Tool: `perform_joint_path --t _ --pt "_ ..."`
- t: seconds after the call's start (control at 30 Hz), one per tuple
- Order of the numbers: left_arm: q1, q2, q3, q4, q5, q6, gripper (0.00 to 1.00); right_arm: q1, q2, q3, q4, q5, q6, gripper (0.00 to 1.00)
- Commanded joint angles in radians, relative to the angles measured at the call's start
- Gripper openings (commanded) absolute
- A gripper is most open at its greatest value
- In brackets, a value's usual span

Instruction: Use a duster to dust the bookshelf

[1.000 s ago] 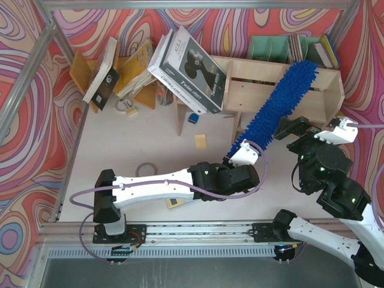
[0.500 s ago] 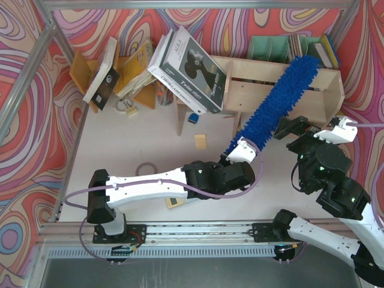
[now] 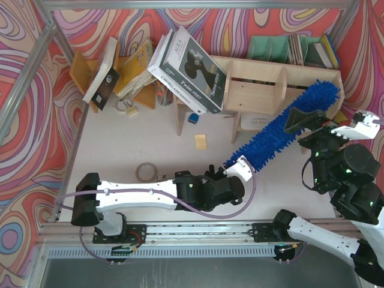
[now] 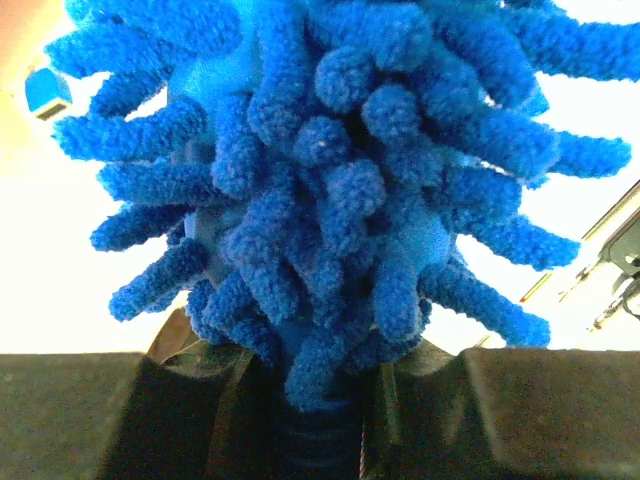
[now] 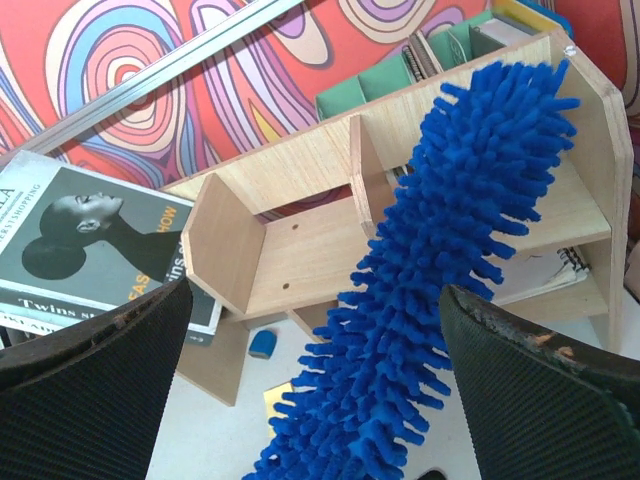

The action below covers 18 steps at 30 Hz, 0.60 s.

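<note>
The blue fluffy duster (image 3: 282, 126) slants from my left gripper (image 3: 239, 168) up and right to the right end of the pale plywood bookshelf (image 3: 258, 78). Its tip lies at the shelf's right side panel. My left gripper (image 4: 320, 385) is shut on the duster (image 4: 340, 200) at its handle end, and the fluffy fingers fill that view. My right gripper (image 3: 333, 125) hovers open above the duster's upper half. In the right wrist view the duster (image 5: 450, 270) runs across the shelf's (image 5: 300, 250) right compartment, beyond the wide-open gripper (image 5: 315, 370), which touches nothing.
A large black-and-white book (image 3: 189, 60) leans on the shelf's left end. An orange rack of leaning books (image 3: 120, 69) stands at the back left, green file holders (image 3: 276, 48) behind the shelf. A tape roll (image 3: 144, 171), a yellow note (image 3: 200, 141) and a small blue object (image 3: 192, 117) lie on the table.
My left arm has drawn back toward the near edge, and the duster has swung right and lower, from the shelf's top edge to its right end. The right arm has shifted right.
</note>
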Motion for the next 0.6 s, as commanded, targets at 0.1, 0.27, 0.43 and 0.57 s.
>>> perform_joint_path --t 0.1,0.27,0.43,0.57 --pt "-0.006 -0.036 -0.053 0.257 0.006 0.148 0.00 0.000 0.025 0.038 0.052 -0.029 -0.048 0.99" --pt "-0.005 0.046 0.010 0.273 0.035 0.227 0.00 -0.001 0.040 0.044 0.053 -0.043 -0.048 0.99" --pt "-0.001 0.133 0.085 0.256 0.065 0.276 0.00 -0.001 0.039 0.031 0.052 -0.045 -0.037 0.99" --pt "0.017 0.164 0.094 0.223 0.103 0.272 0.00 0.000 0.031 0.016 0.042 -0.042 -0.027 0.99"
